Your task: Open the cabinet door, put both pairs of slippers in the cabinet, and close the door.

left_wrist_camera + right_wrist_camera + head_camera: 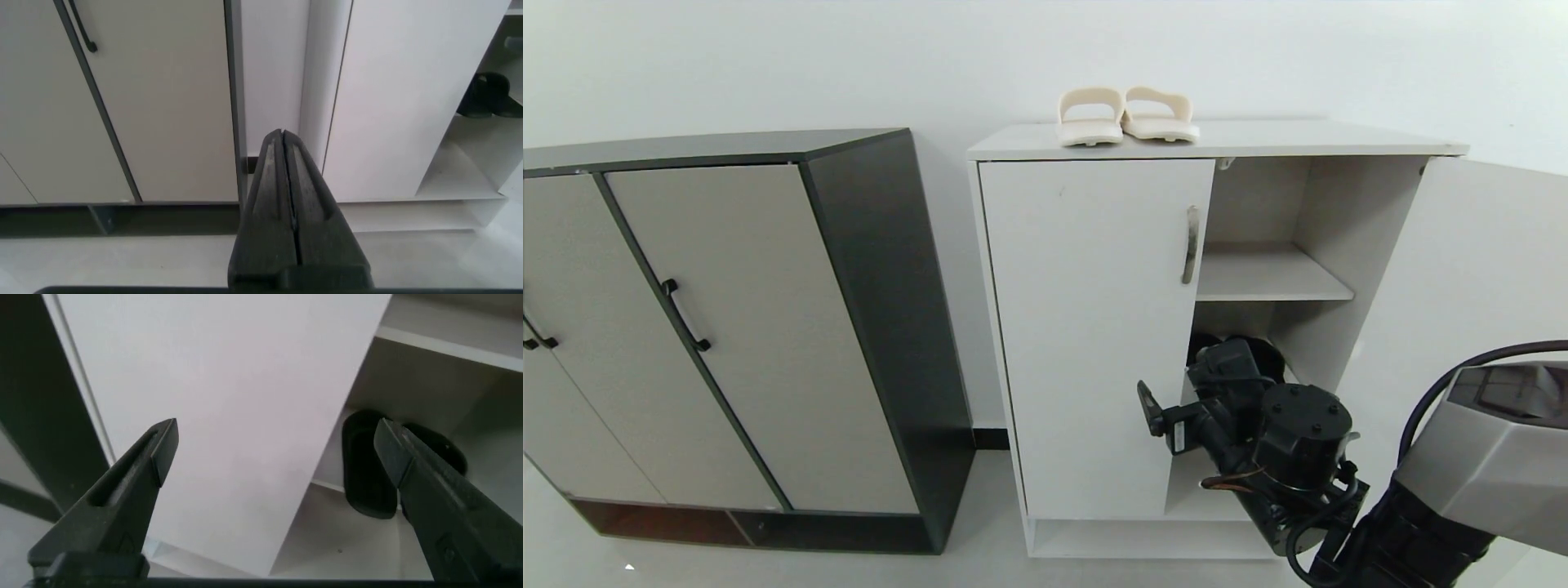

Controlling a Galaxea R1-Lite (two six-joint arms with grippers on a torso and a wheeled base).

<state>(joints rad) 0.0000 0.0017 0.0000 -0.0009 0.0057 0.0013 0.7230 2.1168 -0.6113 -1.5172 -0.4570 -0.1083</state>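
Right tool wide open, empty, near black slippers; left tool fully closed, empty.

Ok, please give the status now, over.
Left end effector shut, right end effector open, empty. Black slippers in cabinet, beige slippers on top. Right door open.

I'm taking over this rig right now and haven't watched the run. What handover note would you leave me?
Left gripper: shut, holding nothing.
Right gripper: open, empty, low in front of the white cabinet, facing its lower compartment.
Black slippers: inside, on the lower shelf.
Beige slippers: on the cabinet's top.
Done: right door is open and the black pair is stowed.
Left: put the beige pair inside, then close the door.
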